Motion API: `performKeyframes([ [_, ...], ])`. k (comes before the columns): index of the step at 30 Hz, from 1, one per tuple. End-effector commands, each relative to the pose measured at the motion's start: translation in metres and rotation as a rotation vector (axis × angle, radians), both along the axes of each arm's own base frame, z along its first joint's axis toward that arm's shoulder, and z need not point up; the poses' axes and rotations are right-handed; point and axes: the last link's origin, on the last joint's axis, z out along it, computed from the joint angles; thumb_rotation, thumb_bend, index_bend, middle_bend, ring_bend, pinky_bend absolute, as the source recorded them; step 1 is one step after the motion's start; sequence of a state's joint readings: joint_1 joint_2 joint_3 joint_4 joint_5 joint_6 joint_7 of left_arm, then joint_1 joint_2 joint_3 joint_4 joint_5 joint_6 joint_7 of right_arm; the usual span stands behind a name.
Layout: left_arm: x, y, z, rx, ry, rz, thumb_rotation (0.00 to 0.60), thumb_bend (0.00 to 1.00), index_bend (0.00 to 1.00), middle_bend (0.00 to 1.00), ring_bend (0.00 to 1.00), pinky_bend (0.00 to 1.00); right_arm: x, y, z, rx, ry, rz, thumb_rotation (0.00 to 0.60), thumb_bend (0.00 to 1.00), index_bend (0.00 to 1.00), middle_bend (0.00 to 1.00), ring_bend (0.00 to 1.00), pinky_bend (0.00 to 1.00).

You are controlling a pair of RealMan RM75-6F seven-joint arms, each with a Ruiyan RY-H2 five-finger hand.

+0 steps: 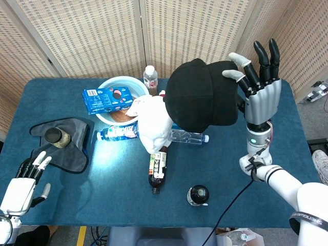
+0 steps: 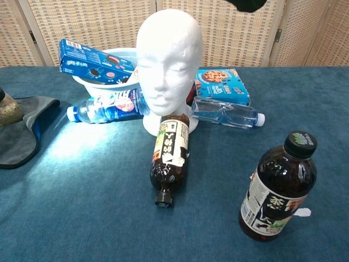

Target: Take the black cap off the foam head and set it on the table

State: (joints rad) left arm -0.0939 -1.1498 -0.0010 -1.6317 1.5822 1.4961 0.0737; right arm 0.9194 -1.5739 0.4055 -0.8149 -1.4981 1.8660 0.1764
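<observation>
Right hand (image 1: 261, 95) raised above the blue felt-like tabletop (image 1: 266, 154), thumb and fingers pinching the edge of the soft black fabric cap (image 1: 202, 95), which hangs in the air clear of the bare, smooth white foam head (image 2: 166, 60). Left hand (image 1: 23, 182) hovers above the table's near corner, fingers loosely apart, holding nothing.

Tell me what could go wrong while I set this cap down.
The right hand holds the cap only at its edge, so it could slip early. The upright dark bottle stands near the landing area and might get knocked. The foam head and lying bottle crowd the middle; aim right.
</observation>
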Motion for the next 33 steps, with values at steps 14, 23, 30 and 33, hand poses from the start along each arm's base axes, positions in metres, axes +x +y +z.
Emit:
performKeyframes([
  [14,-0.001,0.0,-0.002,-0.009,-0.004,0.0,0.6,0.44,0.0,0.0,0.0,0.0,-0.088,0.02,-0.01,0.078,0.155,-0.21,0.6,0.51,0.83,0.35,0.09,0.0],
  [23,-0.002,0.002,-0.007,-0.024,-0.007,0.002,0.6,0.44,0.0,0.0,0.0,0.0,-0.129,0.029,-0.038,0.164,0.193,-0.326,0.6,0.51,0.83,0.35,0.09,0.0],
  [30,-0.005,0.003,-0.009,-0.027,-0.009,0.012,0.6,0.44,0.0,0.0,0.0,0.0,-0.143,0.032,-0.067,0.237,0.175,-0.371,0.6,0.51,0.83,0.35,0.09,0.0],
  [33,-0.006,0.003,-0.008,-0.024,-0.009,0.016,0.6,0.44,0.0,0.0,0.0,0.0,-0.146,0.033,-0.08,0.263,0.179,-0.387,0.6,0.51,0.83,0.35,0.09,0.0],
])
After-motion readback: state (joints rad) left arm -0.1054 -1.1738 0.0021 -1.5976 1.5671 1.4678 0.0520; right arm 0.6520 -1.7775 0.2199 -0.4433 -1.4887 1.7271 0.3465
